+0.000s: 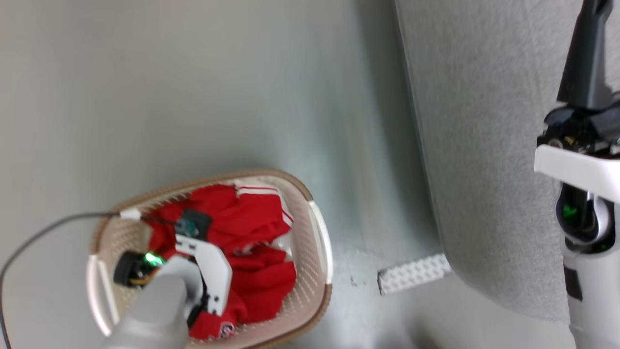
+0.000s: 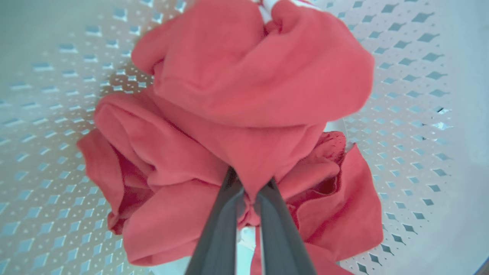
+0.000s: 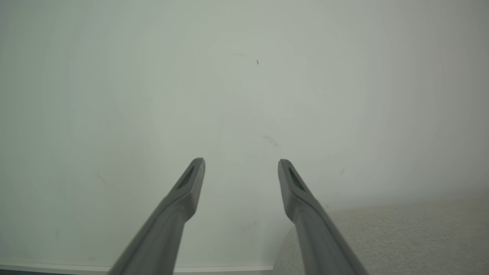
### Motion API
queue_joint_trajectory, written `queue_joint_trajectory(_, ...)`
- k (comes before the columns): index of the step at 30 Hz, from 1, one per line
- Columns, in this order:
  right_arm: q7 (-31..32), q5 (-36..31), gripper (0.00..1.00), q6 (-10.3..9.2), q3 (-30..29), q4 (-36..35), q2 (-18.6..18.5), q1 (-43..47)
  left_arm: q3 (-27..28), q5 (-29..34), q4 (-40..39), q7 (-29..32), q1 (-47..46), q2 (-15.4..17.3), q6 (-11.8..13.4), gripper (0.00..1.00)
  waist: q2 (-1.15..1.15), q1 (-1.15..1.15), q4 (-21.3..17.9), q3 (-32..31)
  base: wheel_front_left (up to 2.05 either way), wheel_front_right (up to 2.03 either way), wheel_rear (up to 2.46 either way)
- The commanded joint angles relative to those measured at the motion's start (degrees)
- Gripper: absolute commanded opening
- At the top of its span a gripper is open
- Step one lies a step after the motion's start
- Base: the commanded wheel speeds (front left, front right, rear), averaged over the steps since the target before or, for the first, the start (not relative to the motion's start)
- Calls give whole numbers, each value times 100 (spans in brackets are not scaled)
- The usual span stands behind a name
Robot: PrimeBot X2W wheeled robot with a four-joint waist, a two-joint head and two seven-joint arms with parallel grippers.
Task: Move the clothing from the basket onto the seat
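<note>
The left claw (image 2: pixel 251 181) has its 2 fingers pinched tight on a fold of the red clothing (image 2: pixel 244 84), which lies heaped in the basket (image 1: pixel 320 242) on the floor. The right claw (image 3: pixel 241 168) hangs wide and empty by the sofa (image 1: pixel 484 145). I'd lift straight up, slowly, so nothing snags or tips the basket.

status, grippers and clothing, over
Left gripper, jaws shut on clothing, down in basket. Right gripper, jaws open, empty, by seat. White studded block on floor between basket and seat.
</note>
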Motion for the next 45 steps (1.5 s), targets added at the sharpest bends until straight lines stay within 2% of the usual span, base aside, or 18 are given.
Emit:
queue_joint_trajectory(1,5,-39,100,17,-36,61,-48,128,-21,-118,9,-78,129,-16,-16,0,0,0,186,-403,0,0,0)
queue_joint_trajectory(8,5,-6,100,17,-103,292,-253,624,-319,-428,-97,-586,659,-268,-45,0,0,0,533,-1391,0,0,0)
queue_joint_trajectory(16,5,32,100,17,-174,487,-425,1134,-886,-1117,-496,-920,1195,-311,-40,0,0,0,888,-2274,0,0,0)
queue_joint_trajectory(22,5,21,100,17,-208,571,-535,1430,-1302,-1535,-805,-1096,1427,-300,-41,0,0,0,1089,-2739,0,0,0)
queue_joint_trajectory(30,5,59,100,17,-272,668,-630,1883,-1677,-2027,-1403,-1287,1701,-54,-38,0,0,0,1336,-3427,0,0,0)
queue_joint_trajectory(34,5,52,100,17,-270,726,-645,2143,-1632,-2240,-1823,-1311,1801,74,-38,0,0,0,1435,-3747,0,0,0)
queue_joint_trajectory(45,5,113,100,17,-154,802,-604,2807,-858,-2142,-3751,-1311,2156,381,106,0,0,0,1676,-4378,0,0,0)
